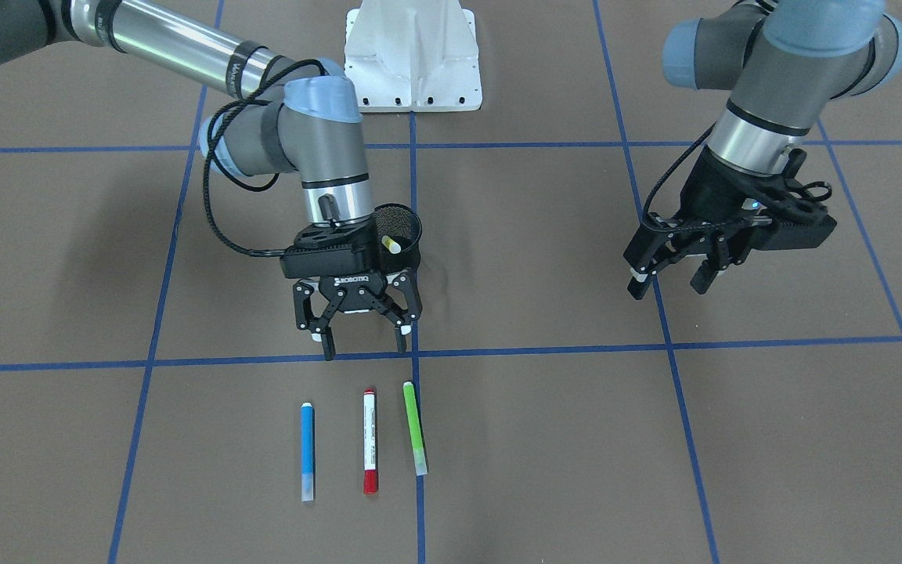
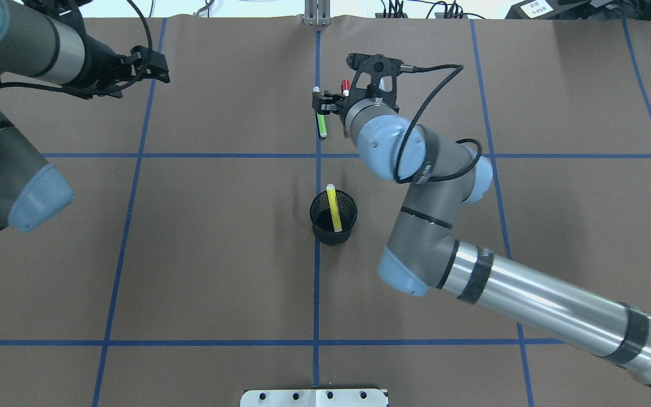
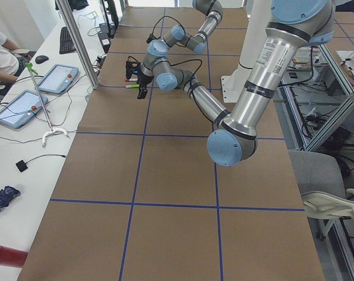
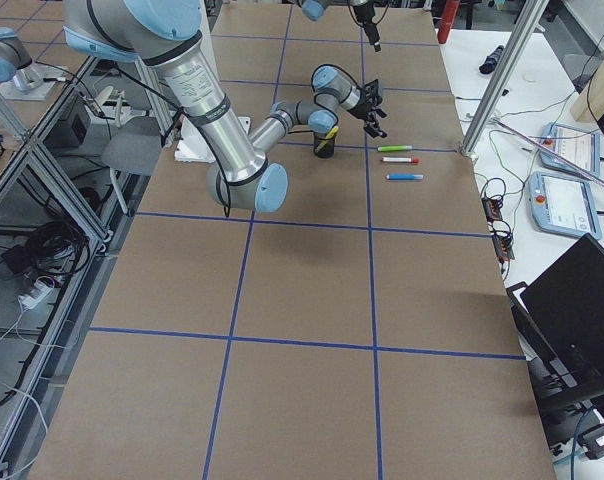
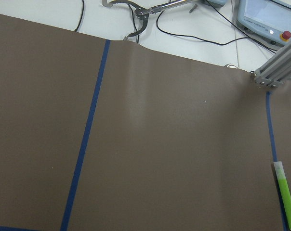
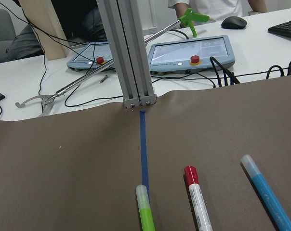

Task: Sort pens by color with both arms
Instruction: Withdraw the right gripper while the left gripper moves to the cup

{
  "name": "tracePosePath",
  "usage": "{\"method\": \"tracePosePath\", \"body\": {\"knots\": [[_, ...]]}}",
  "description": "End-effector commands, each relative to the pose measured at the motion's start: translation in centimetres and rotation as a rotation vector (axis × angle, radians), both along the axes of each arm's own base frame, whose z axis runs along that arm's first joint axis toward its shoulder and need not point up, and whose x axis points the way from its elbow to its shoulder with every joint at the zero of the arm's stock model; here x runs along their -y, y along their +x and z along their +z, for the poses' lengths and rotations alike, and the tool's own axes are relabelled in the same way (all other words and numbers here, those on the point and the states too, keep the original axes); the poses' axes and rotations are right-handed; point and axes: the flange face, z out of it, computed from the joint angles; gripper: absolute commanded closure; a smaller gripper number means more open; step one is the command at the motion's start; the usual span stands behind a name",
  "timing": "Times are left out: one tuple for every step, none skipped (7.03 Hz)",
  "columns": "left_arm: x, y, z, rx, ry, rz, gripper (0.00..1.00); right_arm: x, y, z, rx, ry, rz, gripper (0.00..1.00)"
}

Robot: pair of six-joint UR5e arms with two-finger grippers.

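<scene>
- Brown paper covers the worktop (image 1: 576, 439), which is marked into squares by blue tape lines.
- Three slim pens lie side by side in a row on the side far from the robot. They run roughly parallel and do not touch.
- In the front-facing view the blue pen with pale ends (image 1: 307, 450) is on the left.
- The white pen with red caps (image 1: 370, 441) is in the middle.
- The lime green pen with pale ends (image 1: 415, 427) is on the right, lying along a tape line.
- The yellow pen (image 2: 333, 208) stands tilted inside a black mesh cup (image 2: 333, 226) near the middle of the worktop. Its pale end sticks up above the rim.
- The right arm's black two-finger claw (image 1: 366, 348) hangs just beside the cup, between the cup and the row of pens. Its jaws are spread wide and nothing is between them.
- The left arm's black claw (image 1: 670, 287) hangs over bare paper on the robot's left, well apart from the pens and the cup. Its fingers stand apart and hold nothing.
- The right wrist view shows the ends of the green, white and blue pens. Beyond the worktop's far edge it also shows a grey control tablet with a red button (image 6: 191, 50).
- The left wrist view catches only the green pen, at its lower right corner.
- A white pedestal base (image 1: 412, 55) sits at the robot's edge of the worktop.
</scene>
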Motion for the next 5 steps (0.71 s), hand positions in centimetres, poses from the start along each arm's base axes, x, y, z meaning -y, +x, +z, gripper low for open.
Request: {"method": "tracePosePath", "body": {"knots": [[-2.0, 5.7, -5.8, 0.031, -0.086, 0.060, 0.01, 2.0, 11.7, 5.5, 0.016, -0.069, -0.164, 0.01], [-3.2, 9.1, -9.1, 0.032, -0.085, 0.116, 0.01, 2.3, 15.9, 8.6, 0.010, -0.109, -0.230, 0.01], [-4.8, 13.2, -11.5, 0.019, -0.083, 0.176, 0.01, 2.1, 18.6, 11.3, -0.012, -0.130, -0.260, 0.01], [-4.5, 15.7, -12.7, 0.014, -0.123, 0.213, 0.01, 2.3, 20.6, 13.2, -0.030, -0.143, -0.290, 0.01], [-4.5, 17.7, -13.8, -0.028, -0.208, 0.335, 0.01, 2.7, 22.1, 13.7, -0.021, -0.154, -0.325, 0.01]]}}
